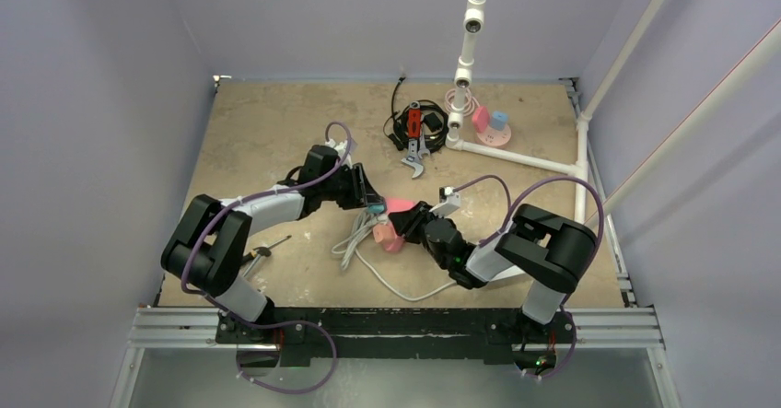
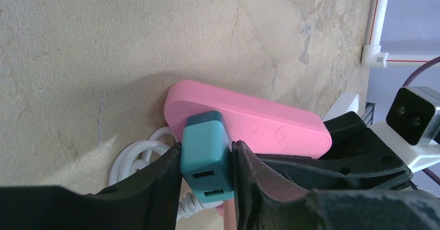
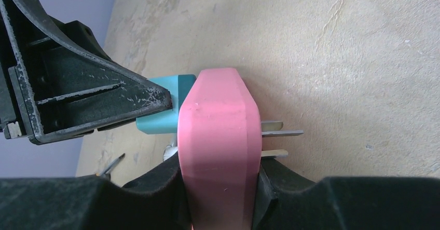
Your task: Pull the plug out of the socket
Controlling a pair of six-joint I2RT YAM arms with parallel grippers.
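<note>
tan table, scuffed, with purple walls all round. both my arms meet near the middle of it.

my left gripper is closed tight on the plug, a small teal cube, with one finger on each side. my right gripper is closed on the socket, the fat pink block with metal pins poking out its far side. the plug sits pressed to the side of the socket. i think it is all the way in, but the join is hidden, so i can't be sure.

so the grabbing part looks done and the pull is not yet done. next i need to hold the socket hard with the right and draw the plug straight out with the left, away from the pink side. no twist, or the fingers may slip off the smooth cube.

room is good. behind my left gripper the table is bare, so that arm can go back freely. a white cord lies just under the plug and might drag. the white pipes and the pile of tools are well apart at the back. table edges are far off on both sides.
</note>
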